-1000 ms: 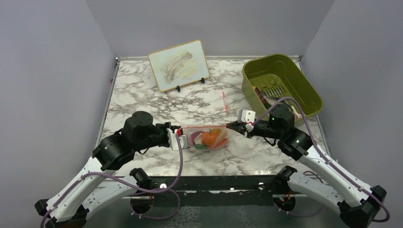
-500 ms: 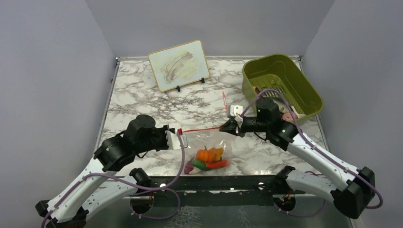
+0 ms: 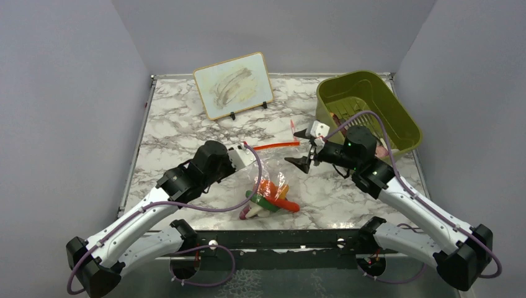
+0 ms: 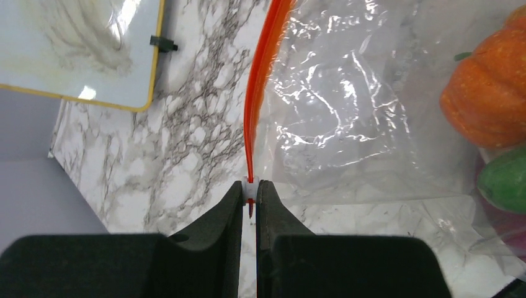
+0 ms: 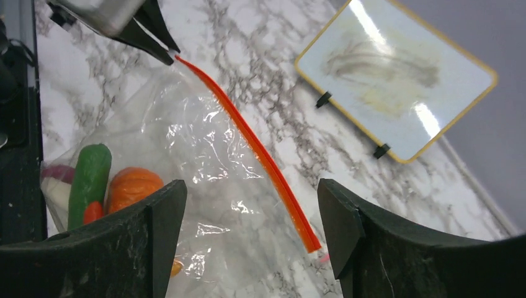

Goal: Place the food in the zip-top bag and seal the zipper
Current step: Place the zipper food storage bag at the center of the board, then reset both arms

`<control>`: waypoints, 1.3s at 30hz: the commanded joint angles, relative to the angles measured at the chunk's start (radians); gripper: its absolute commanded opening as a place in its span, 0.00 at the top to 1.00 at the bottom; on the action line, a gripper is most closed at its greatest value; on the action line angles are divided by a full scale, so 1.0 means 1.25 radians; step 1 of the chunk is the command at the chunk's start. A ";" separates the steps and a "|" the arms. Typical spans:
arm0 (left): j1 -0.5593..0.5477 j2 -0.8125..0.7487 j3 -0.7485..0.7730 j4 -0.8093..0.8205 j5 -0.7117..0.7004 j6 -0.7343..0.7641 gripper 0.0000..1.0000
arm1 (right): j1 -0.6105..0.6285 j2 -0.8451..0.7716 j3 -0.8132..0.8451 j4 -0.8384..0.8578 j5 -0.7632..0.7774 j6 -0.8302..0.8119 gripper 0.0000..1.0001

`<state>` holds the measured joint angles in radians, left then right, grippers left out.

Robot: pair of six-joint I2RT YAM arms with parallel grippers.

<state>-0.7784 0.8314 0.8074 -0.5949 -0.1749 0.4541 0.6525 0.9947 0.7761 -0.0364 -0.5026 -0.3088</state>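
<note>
The clear zip-top bag [image 3: 273, 180] hangs from my left gripper [image 3: 248, 149], with its bottom on the table. The food [image 3: 270, 195] sits bunched at that bottom: an orange ball [image 4: 490, 93], a green piece [image 4: 505, 186] and an orange-red piece. In the left wrist view my left gripper [image 4: 249, 189] is shut on the white slider at the end of the red-orange zipper [image 4: 260, 81]. My right gripper [image 3: 304, 150] is open just past the zipper's other end [image 5: 304, 233] and touches nothing. In the right wrist view its jaws [image 5: 251, 189] stand wide apart above the bag [image 5: 186, 143].
A small whiteboard [image 3: 234, 84] stands on clips at the back. An olive-green bin [image 3: 366, 108] sits at the back right, close behind my right arm. A short red-pink stick [image 3: 292, 131] lies on the marble near the zipper's free end.
My right gripper has let go of the zipper's end and opened. My left arm has lowered and swung the bag back, so the food dropped to its bottom.
</note>
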 commanded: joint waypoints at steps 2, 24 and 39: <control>0.110 0.044 -0.014 0.080 -0.036 -0.012 1.00 | -0.002 -0.110 -0.030 0.050 0.090 0.058 0.16; 0.158 0.096 0.066 0.166 -0.129 -0.207 0.23 | -0.002 -0.125 0.050 -0.125 0.296 0.457 0.00; 0.158 0.005 0.081 0.319 0.070 -0.473 0.01 | -0.002 -0.100 0.149 -0.286 0.579 0.632 0.00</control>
<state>-0.5842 0.8902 0.9379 -0.3271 -0.1658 0.0269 0.6525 0.8753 0.8871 -0.2989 0.1040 0.4191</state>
